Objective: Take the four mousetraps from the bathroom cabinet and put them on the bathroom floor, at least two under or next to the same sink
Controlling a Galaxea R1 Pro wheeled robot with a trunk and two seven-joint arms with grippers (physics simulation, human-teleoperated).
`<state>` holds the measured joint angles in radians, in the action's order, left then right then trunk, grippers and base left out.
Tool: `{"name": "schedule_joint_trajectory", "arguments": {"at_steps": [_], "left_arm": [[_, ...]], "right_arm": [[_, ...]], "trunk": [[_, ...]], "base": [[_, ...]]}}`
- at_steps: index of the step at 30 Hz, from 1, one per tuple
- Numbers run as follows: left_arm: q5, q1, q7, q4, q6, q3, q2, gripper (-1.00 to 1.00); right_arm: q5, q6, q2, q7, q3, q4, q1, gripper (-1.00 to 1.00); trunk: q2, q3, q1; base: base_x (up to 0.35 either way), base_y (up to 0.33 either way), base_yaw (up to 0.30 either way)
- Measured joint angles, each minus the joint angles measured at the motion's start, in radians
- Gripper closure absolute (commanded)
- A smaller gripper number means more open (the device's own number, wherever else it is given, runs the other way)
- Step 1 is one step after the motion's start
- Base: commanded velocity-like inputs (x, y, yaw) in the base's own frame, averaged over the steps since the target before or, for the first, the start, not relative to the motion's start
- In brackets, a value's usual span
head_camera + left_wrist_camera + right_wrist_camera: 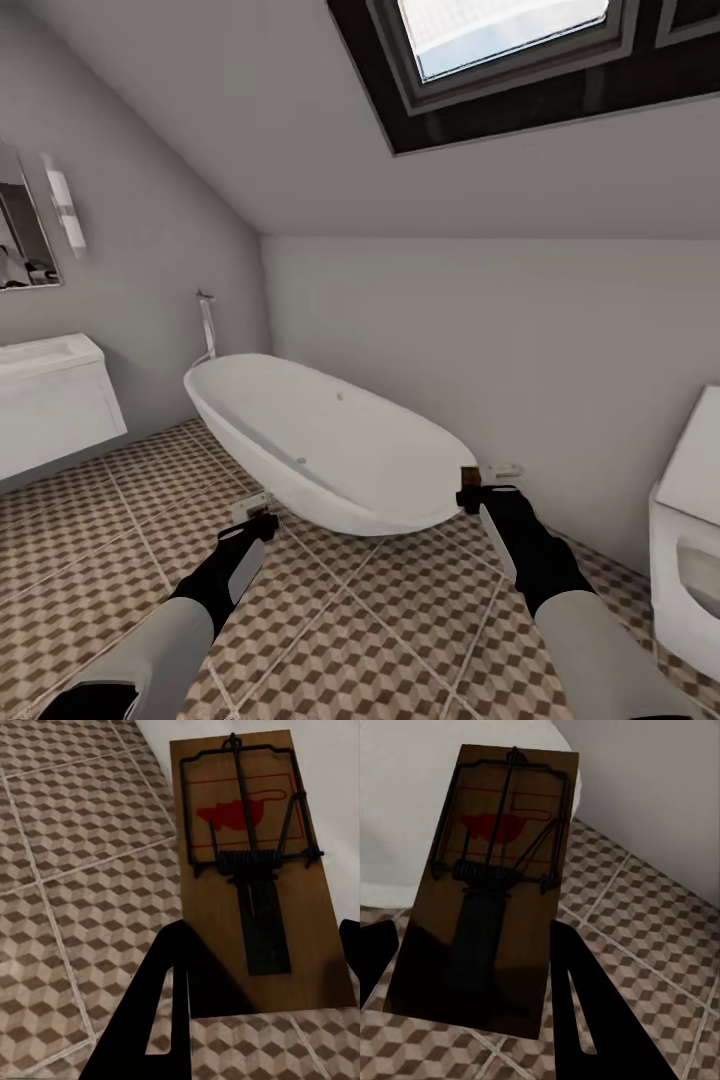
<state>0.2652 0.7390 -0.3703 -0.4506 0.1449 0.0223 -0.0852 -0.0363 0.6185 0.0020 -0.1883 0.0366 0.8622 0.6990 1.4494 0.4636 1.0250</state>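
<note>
two mousetraps are in hand, one per arm. the left gripper (pixel 262 522) is clamped on a trap (pixel 255 870), held low over the tiled floor (pixel 400 630) just before the bathtub (pixel 330 450). the right gripper (pixel 478 497) pinches the other trap (pixel 491 885) near the tub's end, by the wall. the sink (pixel 50 400) hangs on the wall at far left, well apart from both.
</note>
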Motion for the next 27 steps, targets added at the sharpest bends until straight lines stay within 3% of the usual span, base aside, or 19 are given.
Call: {"name": "schedule_joint_trajectory", "arguments": {"at_steps": [13,27], "left_arm": [[0.000,0.000,0.000,-0.001,0.000,0.000,0.000,1.00],[0.000,0.000,0.000,-0.001,0.000,0.000,0.000,1.00]], "right_arm": [[0.003,0.002,0.001,-0.001,0.000,0.000,0.000,1.00],[0.003,0.002,0.001,-0.001,0.000,0.000,0.000,1.00]], "trunk": [[0.000,0.000,0.000],[0.000,0.000,0.000]], "base": [[0.000,0.000,0.138],[0.000,0.000,0.265]]}}
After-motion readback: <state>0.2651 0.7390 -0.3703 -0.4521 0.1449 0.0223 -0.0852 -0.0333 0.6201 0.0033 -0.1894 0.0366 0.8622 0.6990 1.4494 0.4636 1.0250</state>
